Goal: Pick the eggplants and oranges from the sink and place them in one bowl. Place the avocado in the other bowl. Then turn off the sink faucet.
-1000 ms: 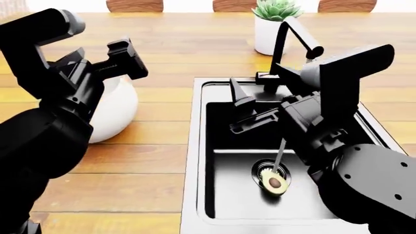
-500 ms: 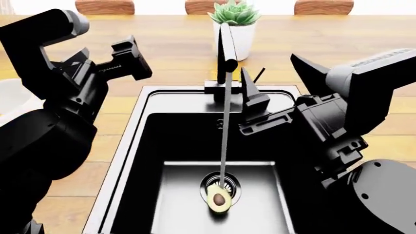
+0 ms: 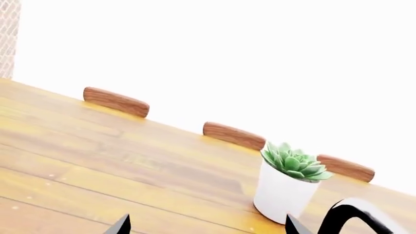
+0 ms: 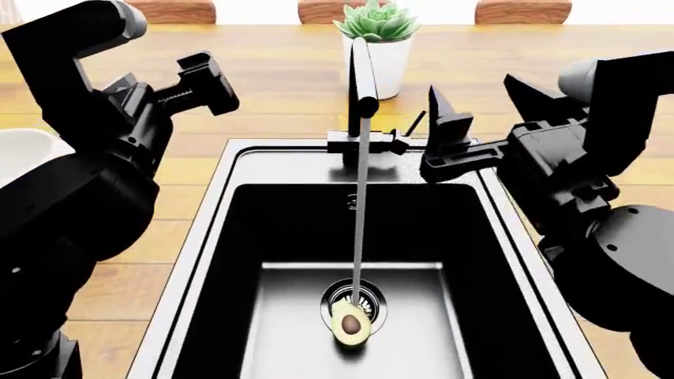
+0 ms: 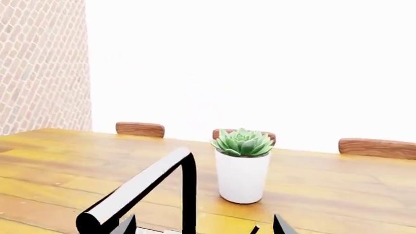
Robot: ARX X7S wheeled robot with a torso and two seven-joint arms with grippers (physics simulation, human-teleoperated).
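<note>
The halved avocado (image 4: 352, 325) lies flesh up on the sink (image 4: 211, 237) floor, at the drain's near edge. Water runs from the black arched sink faucet (image 4: 361, 75) down onto it. My right gripper (image 4: 447, 146) hangs open above the sink's back right corner, just right of the thin lever handle (image 4: 417, 122). In the right wrist view the faucet (image 5: 188, 190) stands between its open fingertips (image 5: 126, 225). My left gripper (image 4: 200, 83) is raised over the counter, open and empty (image 3: 206, 226). The plain white bowl (image 4: 19, 158) peeks in at the left edge. Eggplants, oranges and the other bowl are out of view.
A potted succulent (image 4: 377, 47) stands on the wooden counter just behind the faucet, also seen from both wrists as the plant (image 5: 242, 168) and the pot (image 3: 283, 192). Wooden chair backs (image 4: 337, 9) line the counter's far side.
The head view swung so the sink sits centred and the white bowl slid to the left edge. My right gripper moved right, beside the faucet lever.
</note>
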